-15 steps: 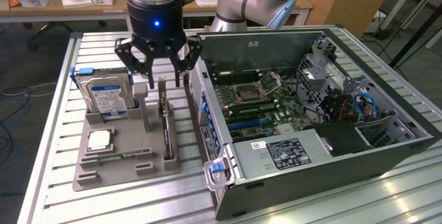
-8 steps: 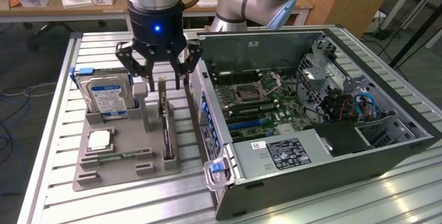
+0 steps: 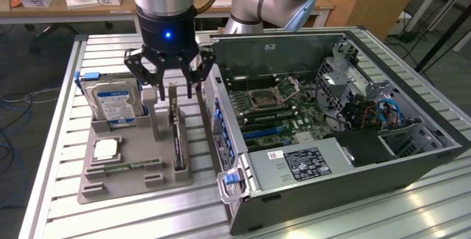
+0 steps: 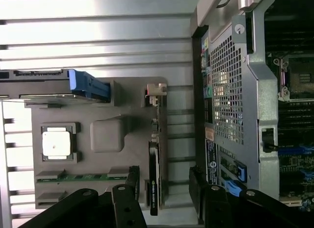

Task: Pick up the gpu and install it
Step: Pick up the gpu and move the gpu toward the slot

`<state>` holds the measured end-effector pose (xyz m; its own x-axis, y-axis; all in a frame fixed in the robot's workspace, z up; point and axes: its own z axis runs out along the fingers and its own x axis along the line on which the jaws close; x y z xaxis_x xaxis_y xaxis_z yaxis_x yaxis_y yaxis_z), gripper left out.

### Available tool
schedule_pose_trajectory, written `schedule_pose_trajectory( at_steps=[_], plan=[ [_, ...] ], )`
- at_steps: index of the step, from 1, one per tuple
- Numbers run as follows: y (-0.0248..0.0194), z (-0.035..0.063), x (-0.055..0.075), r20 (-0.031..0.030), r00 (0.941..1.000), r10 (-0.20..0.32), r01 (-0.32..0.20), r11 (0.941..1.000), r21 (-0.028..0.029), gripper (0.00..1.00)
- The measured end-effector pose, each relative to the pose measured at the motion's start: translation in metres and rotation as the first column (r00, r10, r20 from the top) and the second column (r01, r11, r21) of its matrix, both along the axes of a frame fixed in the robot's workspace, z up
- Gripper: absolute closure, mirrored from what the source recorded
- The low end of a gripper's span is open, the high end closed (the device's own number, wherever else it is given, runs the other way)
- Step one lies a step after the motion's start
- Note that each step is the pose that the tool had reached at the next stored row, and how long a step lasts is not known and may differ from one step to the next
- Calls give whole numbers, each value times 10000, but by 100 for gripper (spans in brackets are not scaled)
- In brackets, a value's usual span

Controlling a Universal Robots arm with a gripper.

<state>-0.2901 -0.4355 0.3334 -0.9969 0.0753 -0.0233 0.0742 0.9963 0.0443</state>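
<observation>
hand: the hand (image 3: 175,96) hangs straight down over the far end of the gpu, spread wide and not gripping anything. In the wrist view (image 4: 164,180) the card runs between the two dark fingers (image 4: 132,185), a bit closer to one of them, and I can't see either one touching it.
gpu: the gpu (image 3: 177,139) (image 4: 153,175) is a thin dark card standing on its edge in a slot of the grey holder tray, running near to far, just beside the open pc case. So it's not picked up and not in the machine.
holder tray: the grey holder tray (image 3: 132,190) (image 4: 105,98) lies flat on the desk, on the exterior view's left of the case.
hard drive: the silver hard drive (image 3: 110,104) with a blue-white label stands upright at the far left of the tray, its blue end (image 4: 87,86) up.
small stuff: a square chip (image 3: 107,149) (image 4: 56,142) and a green memory stick (image 3: 131,166) (image 4: 83,178) lie in their tray pockets, near side.
pc case: the pc case (image 3: 412,162) (image 4: 235,105) lies on its side with the panel off and the motherboard (image 3: 276,109) showing.
desk: the desk (image 3: 55,139) has a slatted aluminium top.
</observation>
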Motion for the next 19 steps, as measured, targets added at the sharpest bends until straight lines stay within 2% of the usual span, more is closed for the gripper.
schedule_pose_trajectory(
  at_steps=[19],
  plan=[
    [-27, -139, 0, -1, 10000, 0, 0, 10000, 0, 47]
  ],
)
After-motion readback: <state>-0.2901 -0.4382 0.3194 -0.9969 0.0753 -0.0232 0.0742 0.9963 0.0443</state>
